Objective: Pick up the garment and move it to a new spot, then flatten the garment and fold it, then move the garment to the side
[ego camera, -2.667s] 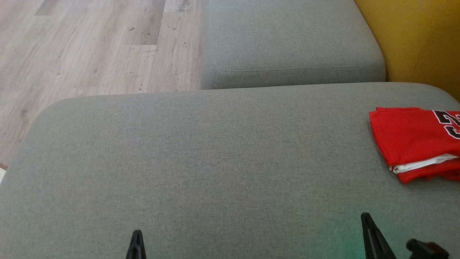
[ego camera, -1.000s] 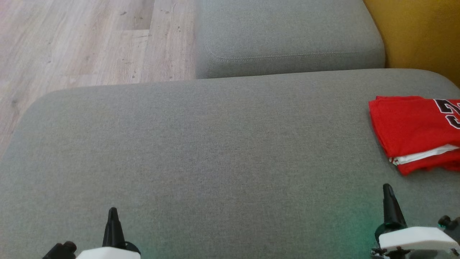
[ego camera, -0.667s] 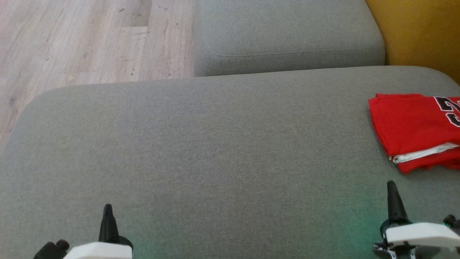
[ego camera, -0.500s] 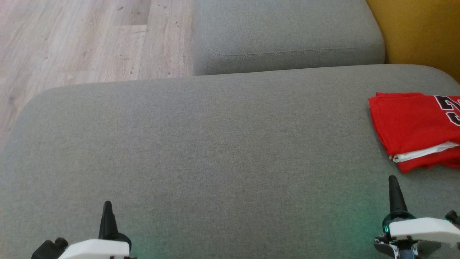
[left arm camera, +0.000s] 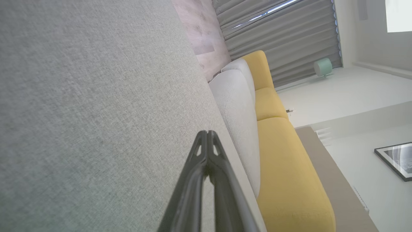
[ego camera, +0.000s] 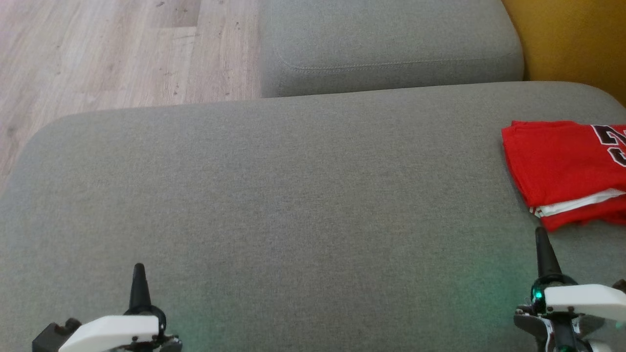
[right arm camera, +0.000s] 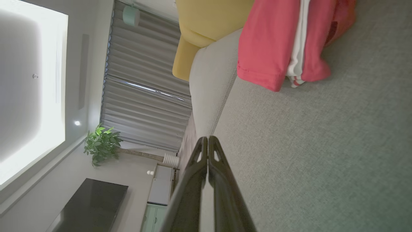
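Where the right gripper (ego camera: 540,231) points, the garment (ego camera: 555,164) lies just ahead.

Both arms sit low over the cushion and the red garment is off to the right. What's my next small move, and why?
Probably ease the right gripper back from the garment without regrasping. The garment already lies folded at the right edge of the cushion. The right gripper and the left gripper are both shut and empty, so the job looks done.
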Tool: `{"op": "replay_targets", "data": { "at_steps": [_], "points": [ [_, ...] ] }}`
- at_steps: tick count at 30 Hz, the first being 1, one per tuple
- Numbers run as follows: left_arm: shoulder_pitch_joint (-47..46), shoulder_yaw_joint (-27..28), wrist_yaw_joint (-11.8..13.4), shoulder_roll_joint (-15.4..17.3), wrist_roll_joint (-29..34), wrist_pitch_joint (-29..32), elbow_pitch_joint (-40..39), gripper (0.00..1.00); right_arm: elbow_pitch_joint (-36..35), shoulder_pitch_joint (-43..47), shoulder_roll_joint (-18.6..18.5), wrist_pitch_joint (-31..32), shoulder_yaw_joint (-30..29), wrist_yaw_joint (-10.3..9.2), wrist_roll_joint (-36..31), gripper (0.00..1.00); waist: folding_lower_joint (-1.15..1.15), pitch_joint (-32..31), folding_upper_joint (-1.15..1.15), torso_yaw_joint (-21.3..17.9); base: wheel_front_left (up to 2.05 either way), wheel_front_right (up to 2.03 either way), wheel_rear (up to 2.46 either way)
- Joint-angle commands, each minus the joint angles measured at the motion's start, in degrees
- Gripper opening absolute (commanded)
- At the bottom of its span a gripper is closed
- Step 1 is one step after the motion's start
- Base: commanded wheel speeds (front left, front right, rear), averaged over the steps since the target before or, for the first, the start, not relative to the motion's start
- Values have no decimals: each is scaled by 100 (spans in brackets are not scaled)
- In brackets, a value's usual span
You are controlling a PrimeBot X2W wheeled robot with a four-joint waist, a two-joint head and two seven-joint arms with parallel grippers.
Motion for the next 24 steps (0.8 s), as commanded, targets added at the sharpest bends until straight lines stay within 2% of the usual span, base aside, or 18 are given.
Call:
{"op": "replay_targets", "data": {
  "at_steps": [1, 24],
  "points": [
    [-361, 257, -72, 64, -221, 53, -116, 0, -171, -318, -17, 59, 33, -3, 235, 0, -1, 14, 0, -5, 0, 0, 0],
    [-757, 644, -380, 49, -1664, 425, 39, 0, -123, -687, 25, 433, -196, -4, 1638, 0, -1, 148, 0, -49, 0, 0, 0]
  ]
}}
